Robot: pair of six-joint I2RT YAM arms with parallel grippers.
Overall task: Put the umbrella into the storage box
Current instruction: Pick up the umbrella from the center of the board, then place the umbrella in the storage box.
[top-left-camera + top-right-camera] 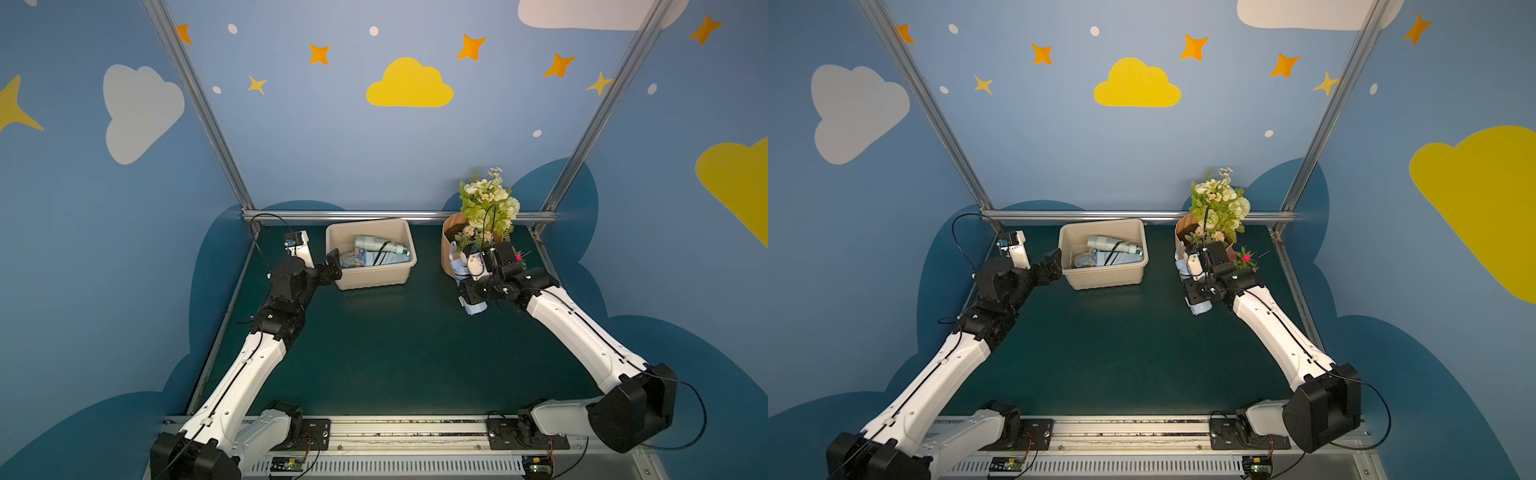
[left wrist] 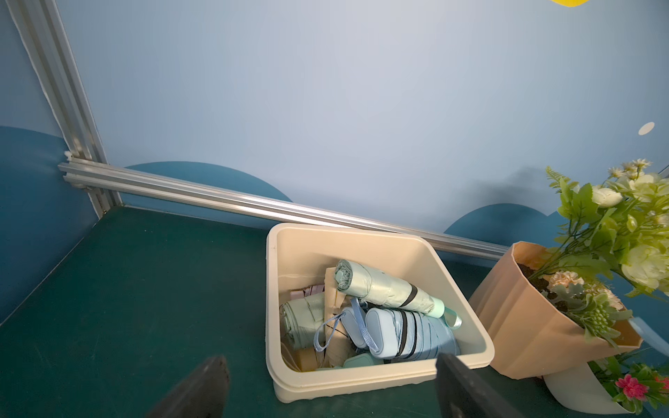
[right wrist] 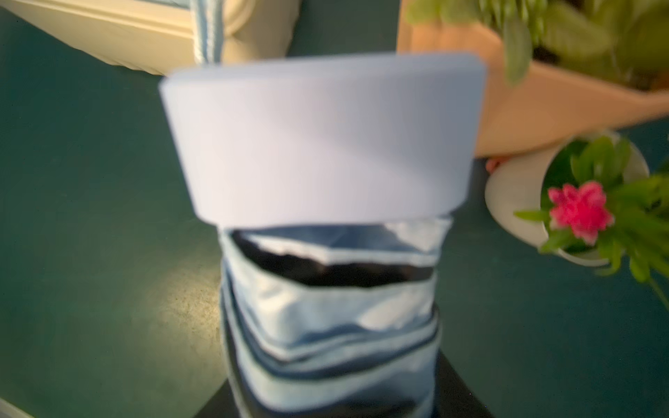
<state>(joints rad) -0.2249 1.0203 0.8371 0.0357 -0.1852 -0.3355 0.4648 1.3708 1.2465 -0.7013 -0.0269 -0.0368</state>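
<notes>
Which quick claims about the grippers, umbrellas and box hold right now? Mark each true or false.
1. The right gripper is shut on a light blue folded umbrella. True.
2. The storage box is empty. False: a mint green umbrella lies in it on top of others.
3. The left gripper holds an umbrella. False: it is open and empty, by the box.
4. The held umbrella is outside the box, close to the peach flower pot. True.

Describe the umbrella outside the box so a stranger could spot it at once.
Find the peach flower pot at the back right of the table. Just in front of it is a folded light-blue umbrella, gripped by the right pincer. Unlike the other umbrellas, it is not in the beige box.
</notes>
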